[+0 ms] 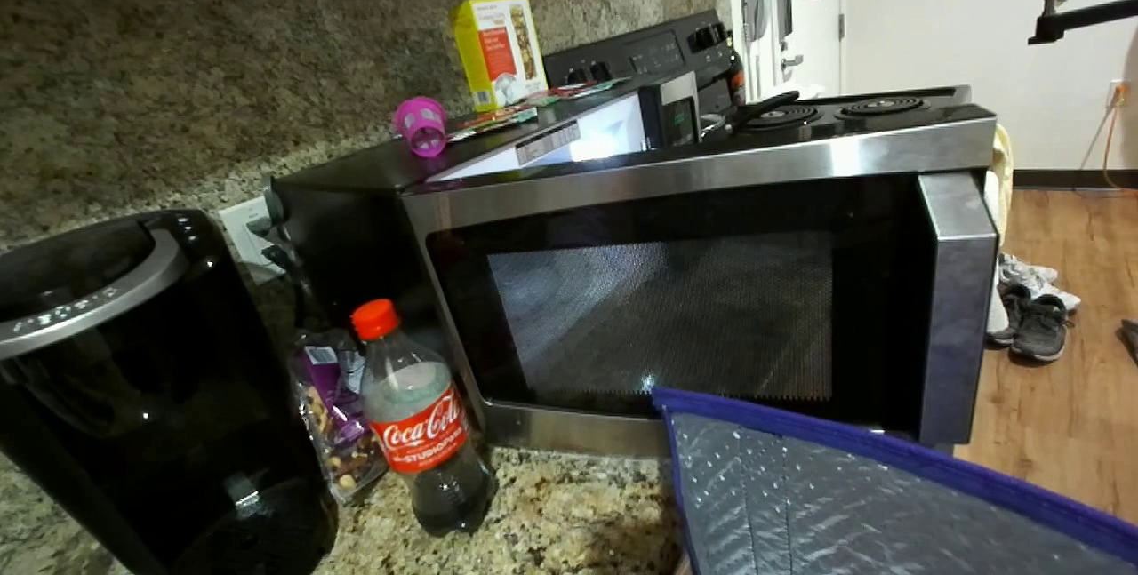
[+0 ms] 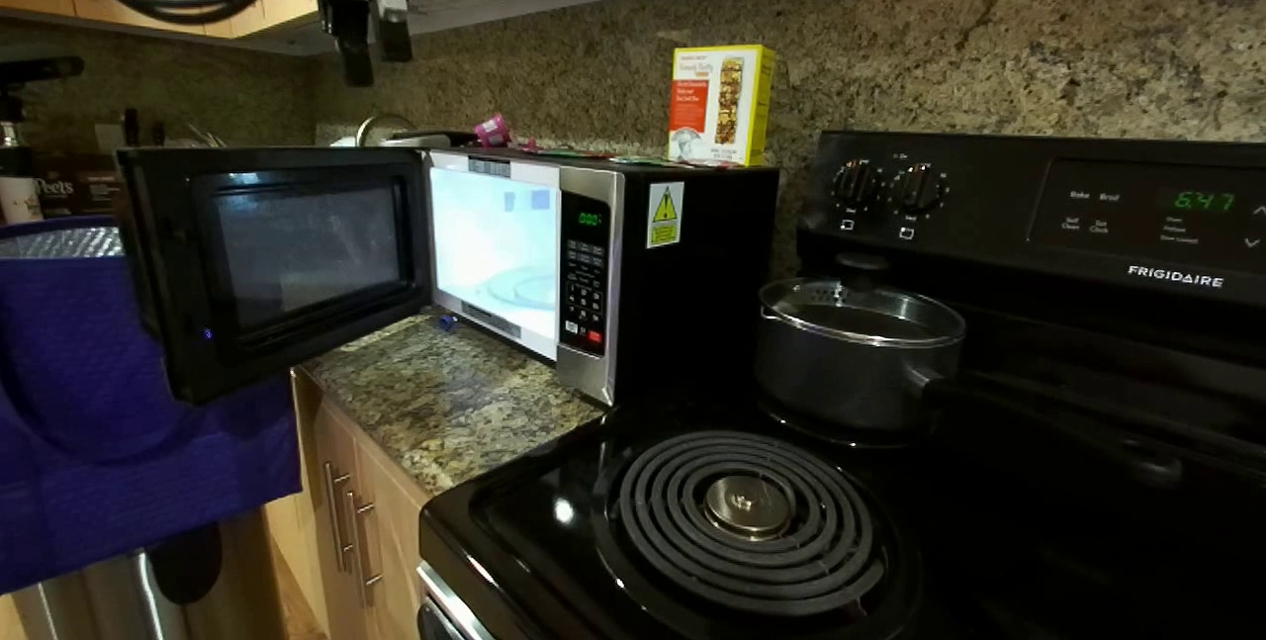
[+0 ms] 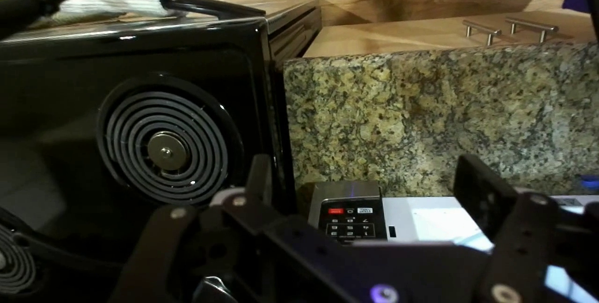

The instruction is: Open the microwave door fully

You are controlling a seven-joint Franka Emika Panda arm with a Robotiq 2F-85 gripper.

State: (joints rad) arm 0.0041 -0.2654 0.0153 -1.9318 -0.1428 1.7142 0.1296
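While the microwave door (image 2: 302,254) stands swung out from the lit microwave (image 2: 590,269), the end effector (image 3: 367,182) hangs above, its 2 fingers (image 3: 484,197) spread apart.

- Cola bottle (image 1: 427,433), red-capped, upright on the granite counter (image 1: 569,513)
- Nut bag (image 1: 333,411), just beside the bottle
- Glossy black appliance (image 1: 142,415), near the nut bag
- Wall outlet (image 1: 238,224), near the appliance
- Yellow box (image 1: 507,55), standing upright
- Pink cup (image 1: 421,123), tilted
- Pot (image 2: 851,378) under a glass lid (image 2: 841,319), on the stove (image 2: 524,531)
- Stove clock (image 2: 1204,201), lit green at 6:47
- Blue bag (image 2: 89,353), silver inside
- Shoes (image 1: 1038,328) on the wood floor (image 1: 1058,433)
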